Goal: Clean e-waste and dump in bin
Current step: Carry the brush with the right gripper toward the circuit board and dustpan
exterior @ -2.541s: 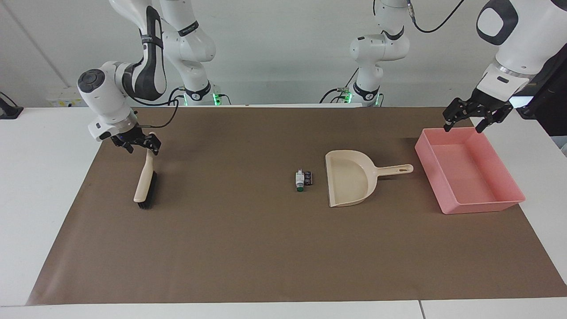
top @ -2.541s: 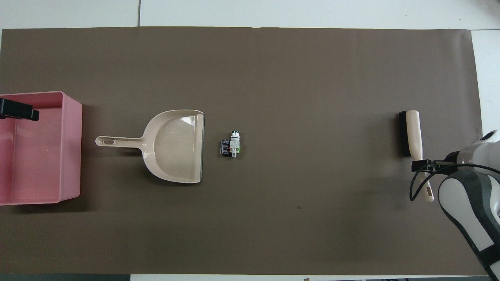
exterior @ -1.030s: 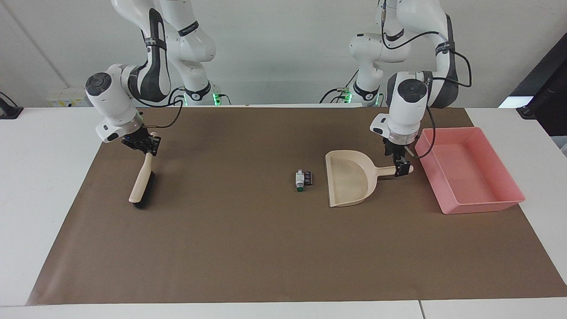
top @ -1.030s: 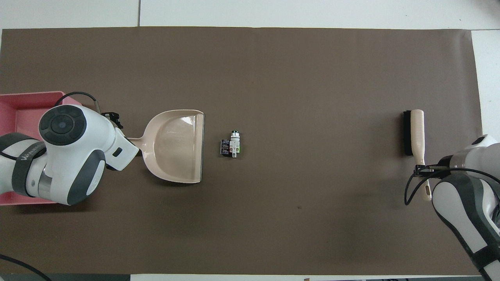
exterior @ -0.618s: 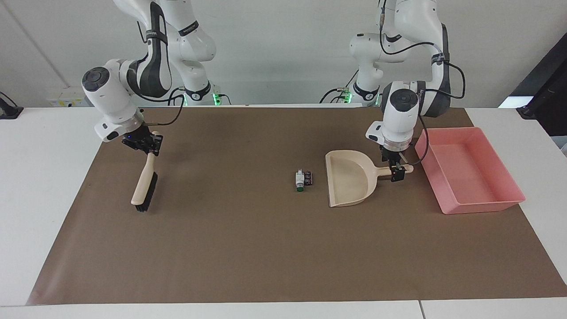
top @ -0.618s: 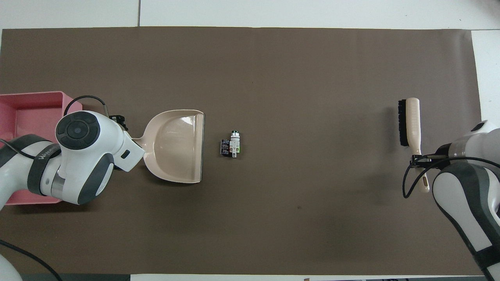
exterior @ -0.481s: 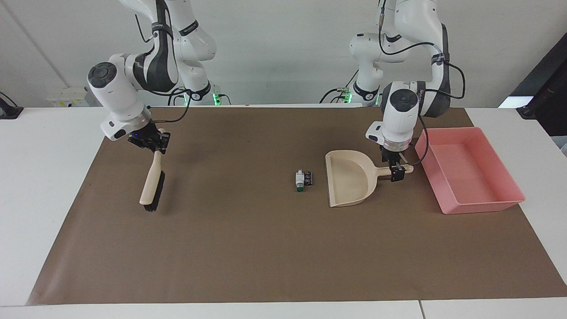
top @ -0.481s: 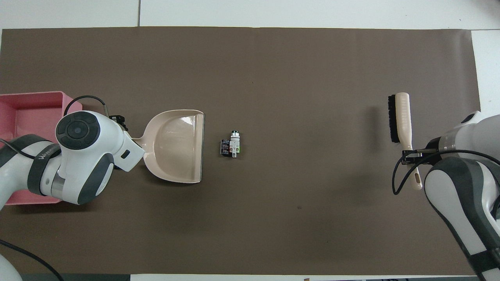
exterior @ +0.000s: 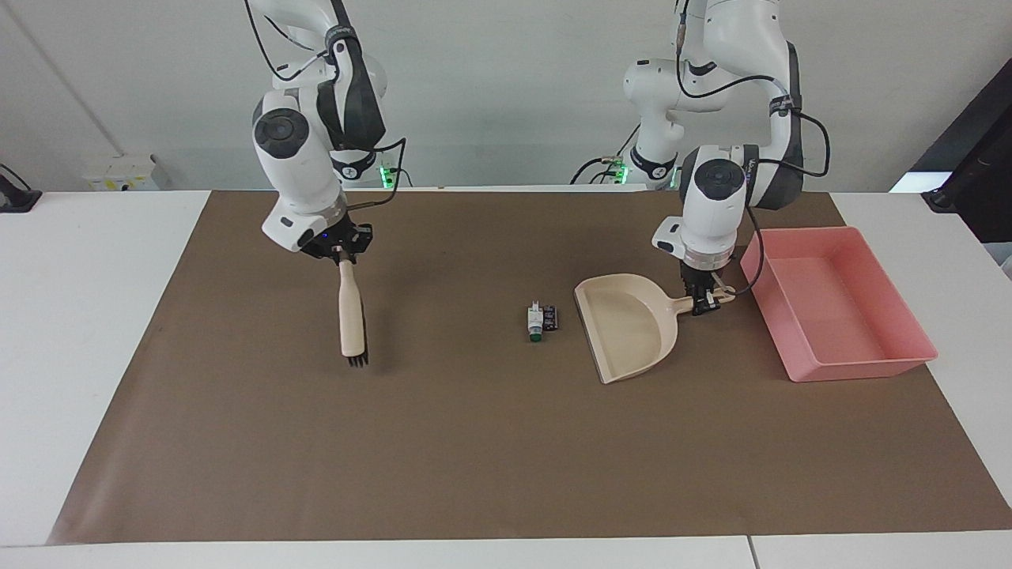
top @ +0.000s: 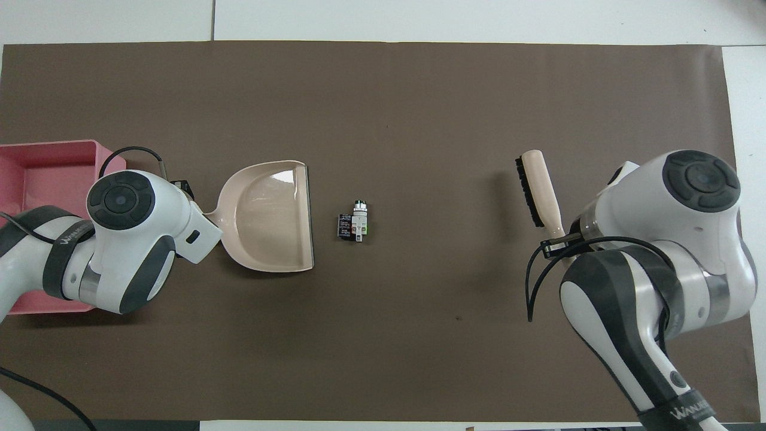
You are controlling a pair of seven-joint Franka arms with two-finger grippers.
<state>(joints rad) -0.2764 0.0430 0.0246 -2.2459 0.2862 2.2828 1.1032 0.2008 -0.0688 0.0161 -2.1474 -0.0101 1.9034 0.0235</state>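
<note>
The e-waste, a white bit with a green tip beside a small black board, lies mid-mat; it also shows in the overhead view. My left gripper is shut on the handle of the beige dustpan, whose open mouth faces the e-waste a short gap away. My right gripper is shut on the handle of the beige brush, which is held well above the mat, toward the right arm's end from the e-waste. The pink bin stands empty at the left arm's end, beside the dustpan handle.
A brown mat covers most of the white table. In the overhead view the dustpan, the brush and a corner of the bin show; the left arm's wrist covers the dustpan handle.
My right gripper has carried the brush well toward the e-waste. My left gripper has closed on the dustpan handle and turned the pan slightly.
</note>
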